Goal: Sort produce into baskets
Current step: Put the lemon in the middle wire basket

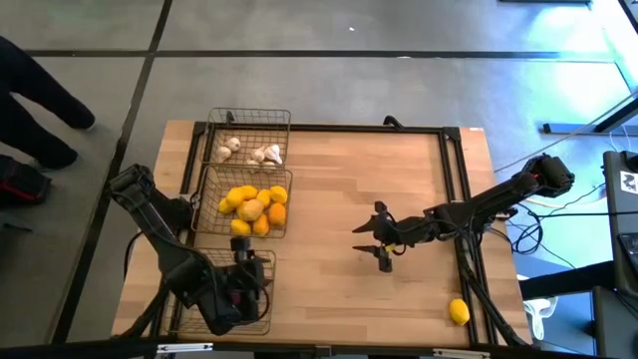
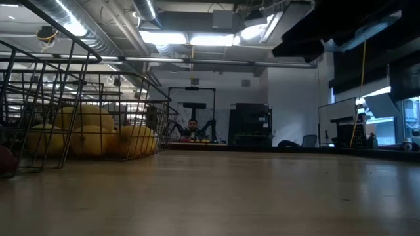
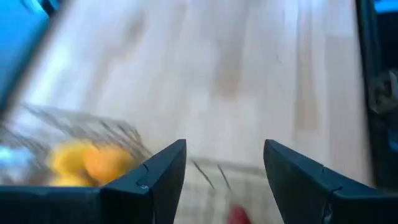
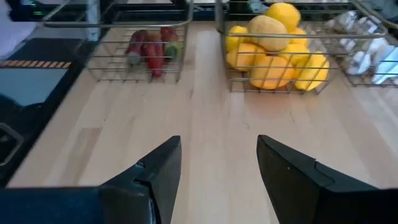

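Note:
Three wire baskets stand in a row along the table's left side. The far basket (image 1: 251,138) holds whitish garlic bulbs (image 1: 264,154). The middle basket (image 1: 204,204) holds yellow lemons and orange citrus (image 1: 254,207), which also show in the right wrist view (image 4: 273,56). The near basket (image 1: 261,319) holds red chili peppers (image 4: 152,46). One lemon (image 1: 459,312) lies on the table near its near right corner. My left gripper (image 1: 242,261) is open above the near basket. My right gripper (image 1: 371,245) is open and empty over the table's middle, pointing toward the baskets.
A dark frame (image 1: 454,199) runs around the table top. Bare wood lies between my right gripper and the baskets. A person's dark legs (image 1: 40,110) stand on the floor beyond the table's far left corner.

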`<state>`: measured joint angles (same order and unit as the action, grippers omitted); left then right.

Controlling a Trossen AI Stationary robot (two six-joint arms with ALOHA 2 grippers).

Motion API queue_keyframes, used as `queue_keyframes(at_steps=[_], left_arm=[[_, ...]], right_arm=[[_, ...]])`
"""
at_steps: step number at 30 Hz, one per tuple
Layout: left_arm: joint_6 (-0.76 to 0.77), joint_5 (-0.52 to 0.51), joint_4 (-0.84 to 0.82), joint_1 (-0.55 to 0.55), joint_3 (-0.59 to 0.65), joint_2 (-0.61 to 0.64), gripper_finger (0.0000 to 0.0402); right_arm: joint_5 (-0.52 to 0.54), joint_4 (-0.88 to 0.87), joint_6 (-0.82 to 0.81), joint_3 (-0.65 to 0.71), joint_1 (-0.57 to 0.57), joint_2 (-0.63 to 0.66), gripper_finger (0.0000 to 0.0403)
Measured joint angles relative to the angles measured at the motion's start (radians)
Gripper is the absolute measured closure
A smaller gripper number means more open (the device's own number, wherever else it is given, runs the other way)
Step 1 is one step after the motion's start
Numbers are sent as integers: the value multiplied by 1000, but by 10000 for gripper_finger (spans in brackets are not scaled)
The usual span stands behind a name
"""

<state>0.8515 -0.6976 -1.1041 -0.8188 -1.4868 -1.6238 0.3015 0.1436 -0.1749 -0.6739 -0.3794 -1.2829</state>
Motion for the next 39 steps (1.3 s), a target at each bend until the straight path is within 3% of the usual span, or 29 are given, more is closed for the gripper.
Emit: queue_keyframes(at_steps=[3,8,11,16,26,31,39], left_arm=[[-98,-95,47,10,5,0,192],[-132,-142,49,53,7,0,191],[-171,-126,62,78,7,0,191],[-302,-17,161,123,8,0,191],[-586,126,365,200,8,0,192],[-620,206,412,252,8,0,192],[-663,217,417,302,8,0,192]], right_arm=[[-44,-86,-5,-19,-1,30,196],[-42,-371,-76,-119,-54,57,196],[-43,-552,-156,-188,-114,57,196],[-66,-729,-336,-247,-216,57,196],[-93,-812,-645,-249,-337,57,196],[-133,-796,-740,-249,-350,54,196],[-202,-792,-857,-249,-420,-6,196]])
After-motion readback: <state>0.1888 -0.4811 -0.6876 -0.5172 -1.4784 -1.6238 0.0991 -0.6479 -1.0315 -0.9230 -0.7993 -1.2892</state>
